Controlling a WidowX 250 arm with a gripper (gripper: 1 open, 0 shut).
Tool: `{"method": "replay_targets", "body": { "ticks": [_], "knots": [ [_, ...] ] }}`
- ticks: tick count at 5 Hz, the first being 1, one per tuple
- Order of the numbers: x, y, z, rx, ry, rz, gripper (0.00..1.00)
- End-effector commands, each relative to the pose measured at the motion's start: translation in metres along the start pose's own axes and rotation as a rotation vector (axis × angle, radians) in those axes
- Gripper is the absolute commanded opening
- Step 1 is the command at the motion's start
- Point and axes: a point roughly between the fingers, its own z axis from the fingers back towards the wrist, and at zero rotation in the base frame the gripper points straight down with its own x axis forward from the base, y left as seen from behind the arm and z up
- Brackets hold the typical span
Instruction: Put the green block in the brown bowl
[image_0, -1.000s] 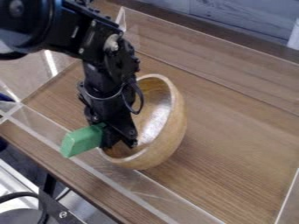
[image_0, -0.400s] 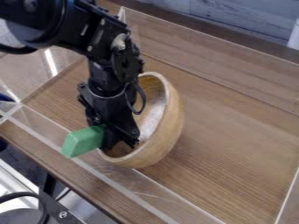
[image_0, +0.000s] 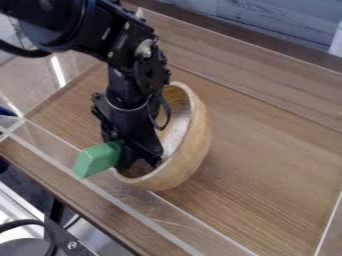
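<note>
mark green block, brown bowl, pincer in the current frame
green block (image_0: 95, 160), camera view, top face.
brown bowl (image_0: 195, 128), camera view, inner wall.
pincer (image_0: 134, 156), camera view, fingertips, shut on the block.

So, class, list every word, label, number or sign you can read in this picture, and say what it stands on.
None: no readable text shows anywhere. The green block, the brown bowl, the gripper and the wooden table all appear unmarked; no print is visible on the black arm.

The matte green block (image_0: 96, 159) is held tilted in the pincer beside the near-left rim of the brown bowl (image_0: 185, 140) — round, wooden, tipped up.
</note>
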Motion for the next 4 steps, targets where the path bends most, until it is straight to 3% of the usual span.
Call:
{"method": "replay_targets", "body": {
  "ticks": [1, 3, 4],
  "knots": [
    [0.0102, 0.0013, 0.0066, -0.012, -0.014, 0.01, 0.0],
    [0.0072, 0.0002, 0.0147, -0.064, 0.057, -0.062, 0.0],
    [0.0073, -0.0011, 0.0108, -0.085, 0.074, -0.057, 0.0]
  ]
}}
